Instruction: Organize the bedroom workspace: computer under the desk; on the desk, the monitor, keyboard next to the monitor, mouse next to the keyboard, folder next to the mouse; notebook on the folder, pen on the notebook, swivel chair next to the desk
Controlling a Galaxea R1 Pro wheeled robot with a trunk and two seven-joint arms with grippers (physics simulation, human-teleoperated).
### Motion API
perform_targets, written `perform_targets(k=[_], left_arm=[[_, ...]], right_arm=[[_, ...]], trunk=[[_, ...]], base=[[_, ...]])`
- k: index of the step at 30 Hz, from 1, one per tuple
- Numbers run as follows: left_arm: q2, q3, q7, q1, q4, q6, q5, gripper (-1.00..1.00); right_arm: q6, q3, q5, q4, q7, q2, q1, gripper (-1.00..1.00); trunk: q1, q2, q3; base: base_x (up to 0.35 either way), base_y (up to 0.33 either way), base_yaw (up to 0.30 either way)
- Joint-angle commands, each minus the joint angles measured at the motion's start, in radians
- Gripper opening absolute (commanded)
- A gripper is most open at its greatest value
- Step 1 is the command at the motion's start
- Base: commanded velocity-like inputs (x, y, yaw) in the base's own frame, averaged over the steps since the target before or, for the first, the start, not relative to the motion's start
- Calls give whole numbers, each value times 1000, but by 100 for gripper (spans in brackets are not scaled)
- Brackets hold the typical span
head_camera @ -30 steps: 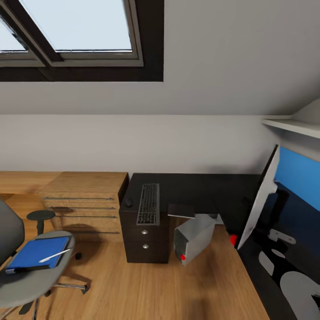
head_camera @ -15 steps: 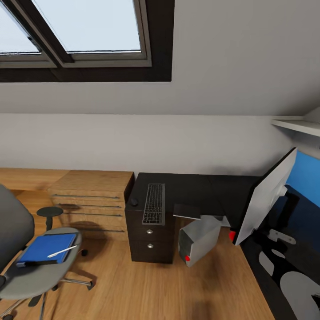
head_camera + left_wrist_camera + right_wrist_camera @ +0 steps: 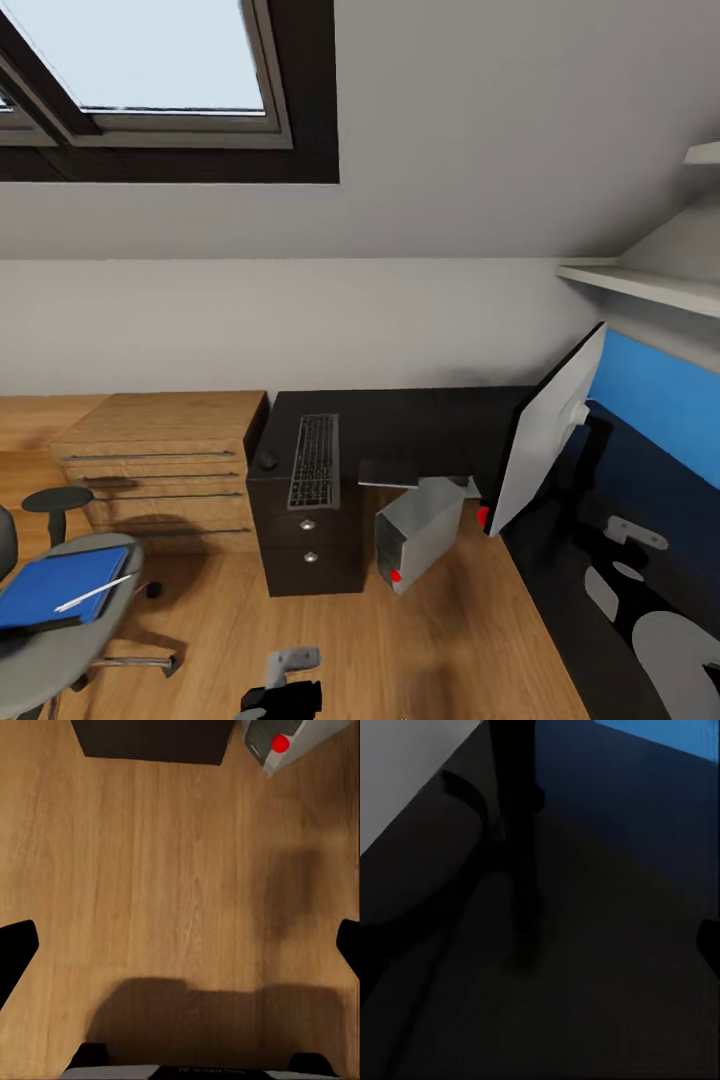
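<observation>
Worktop (image 3: 420, 420): glossy black L-shape, one leg along the back wall, other running toward the camera on the right. Swivel chair (image 3: 60, 630) on the wood floor (image 3: 400, 650), well apart from the worktop's drawer end. Monitor (image 3: 540, 435) stands on the worktop at its inner corner, grey back facing the camera, leaning. Computer (image 3: 418, 530) on the floor under the worktop's front edge, tilted, red dot on its front; also in the left wrist view (image 3: 289, 742). Keyboard (image 3: 314, 460) lies lengthwise on the worktop over the drawers, a small dark mouse (image 3: 267, 461) just beside it near the end edge. Folder (image 3: 55, 585) flat on the chair seat, pen (image 3: 95, 592) lying on it. Left tool (image 3: 180, 945) spread wide over bare floor, holding nothing. Right tool (image 3: 540, 937): only dark tips at frame edges over the worktop, can't tell its state.
</observation>
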Motion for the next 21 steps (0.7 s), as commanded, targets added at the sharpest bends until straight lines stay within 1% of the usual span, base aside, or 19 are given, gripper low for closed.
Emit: perform_targets(k=[1,3,5,11,14,15,16,21], left_arm=[[0,-2,8,-2,-17,19,10,100],[0,-1,8,-4,-53,47,11,100],[0,1,6,-5,-65,57,12,100],[0,5,2,-6,-48,68,13,100],[0,6,3,-6,-40,69,13,100],[0,4,4,-6,-36,69,12,100],[0,3,4,-7,-34,66,12,100],[0,1,5,-7,-31,57,11,100]], right_arm=[[-5,5,-10,2,-1,0,-1,100],[-5,5,-10,3,-1,0,-1,100],[-5,5,-10,3,-1,1,-1,100],[-5,6,-9,4,-1,5,-1,100],[-5,7,-8,9,-1,11,-1,100],[-5,7,-7,14,-1,21,-1,100],[-5,7,-6,16,-1,27,-1,100],[-4,7,4,17,-2,37,-1,100]], trunk=[[0,-2,-2],[0,-2,-2],[0,-2,-2],[0,-2,-2],[0,-2,-2],[0,-2,-2],[0,-2,-2],[0,-2,-2]], base=[[0,0,-271],[0,0,-272],[0,0,-272],[0,0,-228],[0,0,-88],[0,0,-26],[0,0,-16],[0,0,-8]])
